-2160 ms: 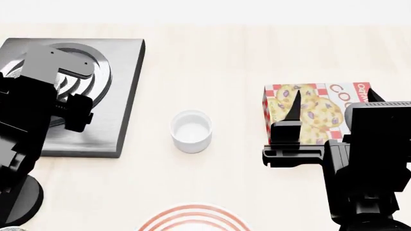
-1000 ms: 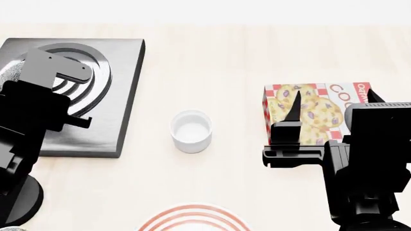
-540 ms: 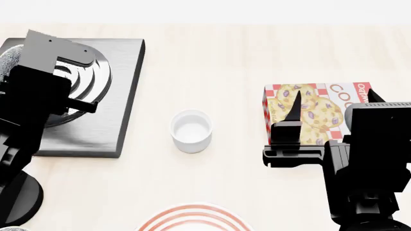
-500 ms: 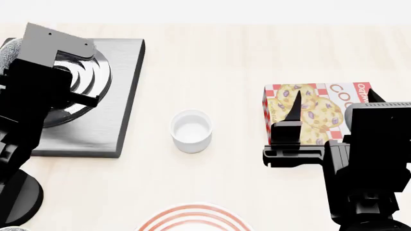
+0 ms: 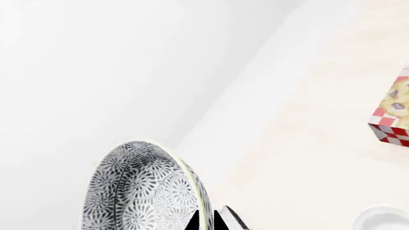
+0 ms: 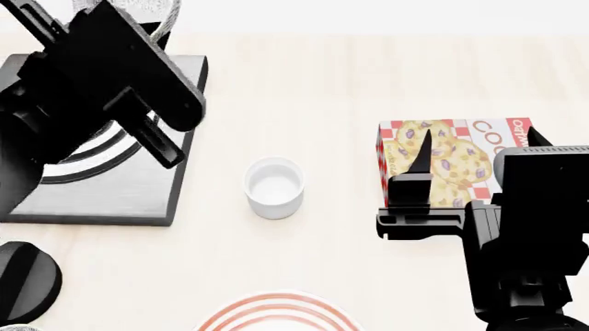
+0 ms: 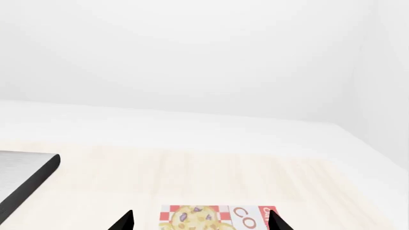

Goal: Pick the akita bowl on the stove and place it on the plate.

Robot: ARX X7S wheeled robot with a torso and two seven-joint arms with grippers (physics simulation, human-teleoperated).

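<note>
Left wrist view: akita bowl [image 5: 143,191] interior.

Akita bowl [image 6: 164,15] mostly hidden behind left arm; plate [image 6: 276,314] cut by bottom edge.

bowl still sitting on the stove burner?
No: in the left wrist view the akita bowl is pinched at its rim by the left gripper, tilted up in the air.
</note>
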